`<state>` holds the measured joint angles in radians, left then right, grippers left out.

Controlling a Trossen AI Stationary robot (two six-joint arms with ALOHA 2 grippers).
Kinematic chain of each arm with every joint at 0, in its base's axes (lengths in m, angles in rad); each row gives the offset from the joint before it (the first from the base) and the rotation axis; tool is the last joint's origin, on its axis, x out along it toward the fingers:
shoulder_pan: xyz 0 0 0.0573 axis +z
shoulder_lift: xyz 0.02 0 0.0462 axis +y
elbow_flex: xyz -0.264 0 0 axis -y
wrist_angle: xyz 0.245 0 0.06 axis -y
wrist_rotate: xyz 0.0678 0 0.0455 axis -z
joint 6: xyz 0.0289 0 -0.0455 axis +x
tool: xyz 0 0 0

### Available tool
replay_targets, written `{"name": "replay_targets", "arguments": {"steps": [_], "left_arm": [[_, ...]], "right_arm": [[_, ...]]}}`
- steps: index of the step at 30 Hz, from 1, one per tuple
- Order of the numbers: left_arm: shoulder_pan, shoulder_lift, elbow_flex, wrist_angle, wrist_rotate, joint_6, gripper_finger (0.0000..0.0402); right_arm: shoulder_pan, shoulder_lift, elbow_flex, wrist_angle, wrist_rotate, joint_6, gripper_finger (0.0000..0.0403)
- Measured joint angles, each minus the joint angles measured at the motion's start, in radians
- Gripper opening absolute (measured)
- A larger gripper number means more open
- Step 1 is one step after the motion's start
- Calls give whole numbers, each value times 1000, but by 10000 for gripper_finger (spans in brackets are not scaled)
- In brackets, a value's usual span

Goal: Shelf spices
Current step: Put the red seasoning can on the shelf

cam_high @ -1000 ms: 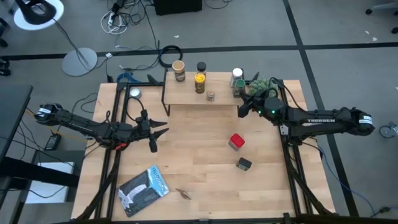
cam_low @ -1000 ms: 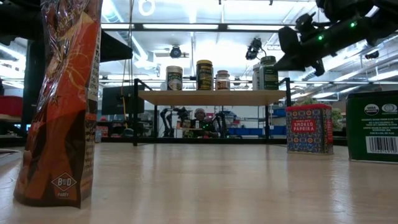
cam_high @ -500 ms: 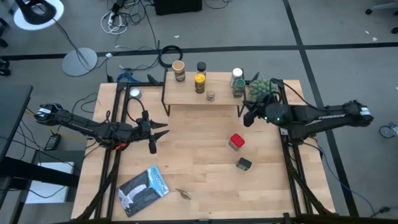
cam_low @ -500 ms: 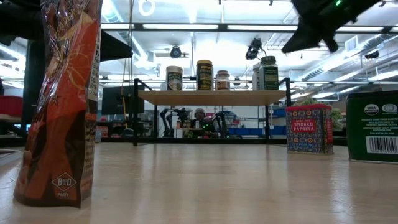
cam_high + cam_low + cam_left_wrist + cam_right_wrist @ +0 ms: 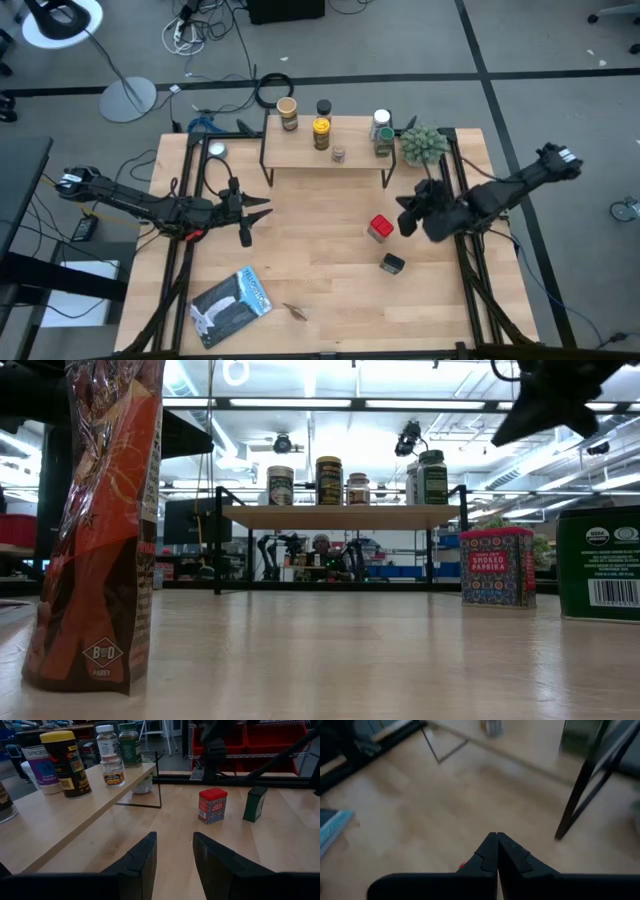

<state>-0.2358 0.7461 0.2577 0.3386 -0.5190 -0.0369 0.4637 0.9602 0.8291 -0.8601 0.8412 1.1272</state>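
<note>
Red tin (image 5: 379, 228) upright on tabletop; right hand (image 5: 407, 216) clenched, empty, just beside; left hand (image 5: 262, 208) part-open, empty.

Left arm stretched level above the table's left side, left gripper (image 5: 262, 212) empty with fingers (image 5: 142, 861) partly apart, right arm angled in from the right edge, right gripper (image 5: 403, 222) raised, fingers pressed together, empty
</note>
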Motion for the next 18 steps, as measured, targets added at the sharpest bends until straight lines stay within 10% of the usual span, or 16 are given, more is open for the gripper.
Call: {"name": "replay_targets", "arguments": {"steps": [18], "left_arm": [[0,0,0,-1,34,15,131]], "right_arm": [[85,382,325,-484,-306,446,0]]}}
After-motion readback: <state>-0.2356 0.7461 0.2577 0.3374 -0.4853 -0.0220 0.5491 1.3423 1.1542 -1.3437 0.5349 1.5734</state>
